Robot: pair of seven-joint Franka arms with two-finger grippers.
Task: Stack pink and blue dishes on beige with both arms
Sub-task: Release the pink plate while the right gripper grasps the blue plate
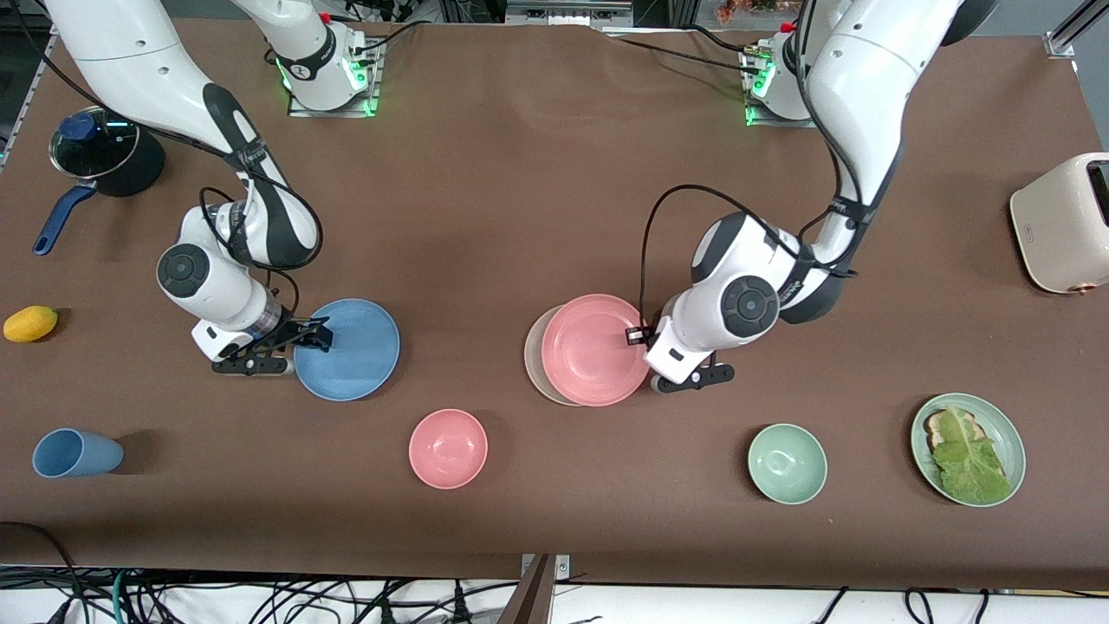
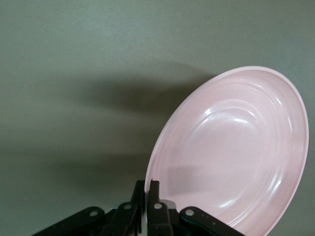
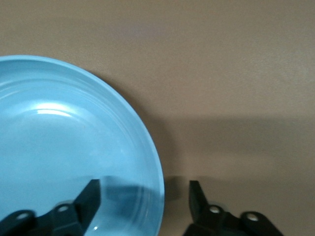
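The pale pink plate (image 1: 593, 349) is over the beige plate (image 1: 535, 368), which shows only as a crescent on the side toward the right arm's end. My left gripper (image 1: 639, 336) is shut on the pink plate's rim at the edge toward the left arm's end. In the left wrist view the pink plate (image 2: 236, 152) stands tilted from the left gripper (image 2: 153, 186). The sky blue plate (image 1: 348, 349) lies flat on the table. My right gripper (image 1: 312, 336) is open at its edge. In the right wrist view the blue plate's (image 3: 64, 147) rim passes between the right gripper's (image 3: 143, 191) fingers.
Nearer the camera stand a pink bowl (image 1: 448, 448), a green bowl (image 1: 787, 464), a blue cup (image 1: 74, 453), and a green plate (image 1: 1009, 438) with toast and lettuce. A cream toaster (image 1: 1066, 224) is at the left arm's end. A lidded pot (image 1: 95, 154) and a yellow fruit (image 1: 30, 323) are at the right arm's end.
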